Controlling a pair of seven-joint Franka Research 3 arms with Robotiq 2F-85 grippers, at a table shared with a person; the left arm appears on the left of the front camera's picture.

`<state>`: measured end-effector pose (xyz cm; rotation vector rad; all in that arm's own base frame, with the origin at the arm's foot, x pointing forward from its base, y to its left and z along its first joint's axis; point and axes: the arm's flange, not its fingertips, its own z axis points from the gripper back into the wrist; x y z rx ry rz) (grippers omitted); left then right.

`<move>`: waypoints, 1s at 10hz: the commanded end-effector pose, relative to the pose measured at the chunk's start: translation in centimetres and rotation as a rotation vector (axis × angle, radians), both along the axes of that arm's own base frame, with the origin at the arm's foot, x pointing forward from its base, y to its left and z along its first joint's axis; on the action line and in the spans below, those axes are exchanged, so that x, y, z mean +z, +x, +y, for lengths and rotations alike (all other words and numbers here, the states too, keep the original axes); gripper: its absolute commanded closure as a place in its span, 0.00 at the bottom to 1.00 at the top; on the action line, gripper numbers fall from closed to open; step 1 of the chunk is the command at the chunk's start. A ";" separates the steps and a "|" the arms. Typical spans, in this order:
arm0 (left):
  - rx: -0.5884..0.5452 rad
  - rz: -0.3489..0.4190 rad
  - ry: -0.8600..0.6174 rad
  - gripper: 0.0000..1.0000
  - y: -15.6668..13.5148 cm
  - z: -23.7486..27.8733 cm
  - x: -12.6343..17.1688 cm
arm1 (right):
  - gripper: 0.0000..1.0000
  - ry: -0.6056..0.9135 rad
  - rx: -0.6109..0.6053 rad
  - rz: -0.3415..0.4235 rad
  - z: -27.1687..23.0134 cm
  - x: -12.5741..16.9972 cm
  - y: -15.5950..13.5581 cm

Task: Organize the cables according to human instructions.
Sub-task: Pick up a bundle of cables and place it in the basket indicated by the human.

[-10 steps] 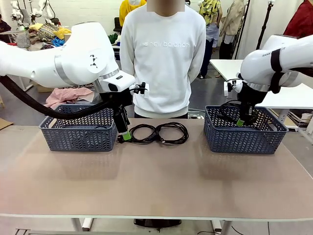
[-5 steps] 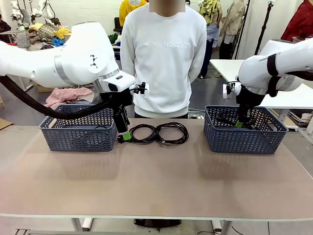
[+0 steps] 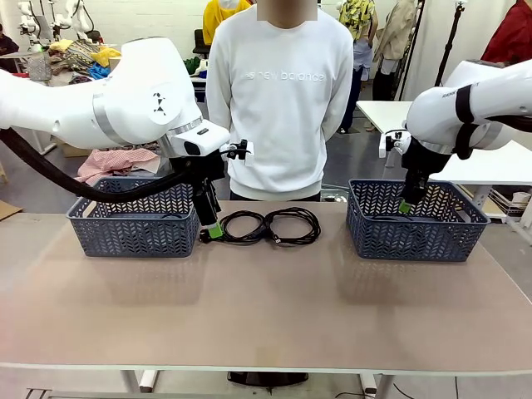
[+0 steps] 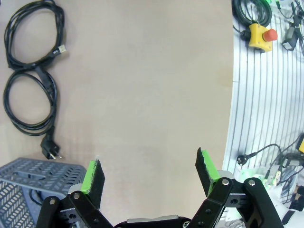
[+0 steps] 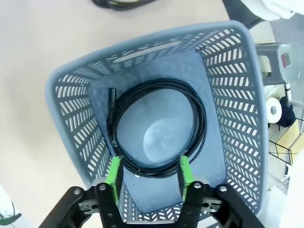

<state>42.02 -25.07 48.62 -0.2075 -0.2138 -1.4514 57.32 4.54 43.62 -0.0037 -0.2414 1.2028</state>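
Count: one table (image 3: pixel 266 316), two blue-grey baskets, three black cable coils for certain, two grippers, one person.

Nearest: bare tan tabletop.

Mid-table, left: left basket (image 3: pixel 133 231), long side to the camera. In the left wrist view, a dark cord (image 4: pixel 29 194) inside its corner. Possibly a fourth cable, but too little is visible to call.

Just beside that basket's right end: left gripper (image 3: pixel 214 229) (image 4: pixel 149 166). Fingers spread as wide as they go, green pads well apart, pinching nothing. Points down over bare table; no contact with the surface.

Centre, between the baskets: two loose coils flat on the table, side by side and touching: left coil (image 3: pixel 241 240), right coil (image 3: pixel 314 229). Black plug (image 4: pixel 50 151) at the end of one, trailing toward the left basket, near the left gripper's pad.

Mid-table, right: right basket (image 3: pixel 416 239). Flat on its floor, third coil (image 5: pixel 156 85), a round loop with one end lying along its edge.

Over that basket: right gripper (image 3: pixel 406 205) (image 5: pixel 148 166). Hangs at rim height, jaws parted, nothing between the pads; third coil below, apart from the fingers.

Farthest: person (image 3: pixel 278 100) in a white sweatshirt, standing at the far edge behind the two loose coils.
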 end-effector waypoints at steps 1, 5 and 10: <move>0.001 -0.003 -0.001 0.00 -0.1 0.1 0.0 | 0.10 0.021 -0.021 -0.007 0.3 0.4 0.1; 0.001 -0.003 -0.001 0.00 -0.1 0.1 0.0 | 0.00 0.013 -0.013 0.018 0.3 0.4 0.1; 0.001 -0.003 -0.001 0.00 -0.1 0.1 0.0 | 0.00 0.002 0.000 0.012 0.3 -0.1 -0.1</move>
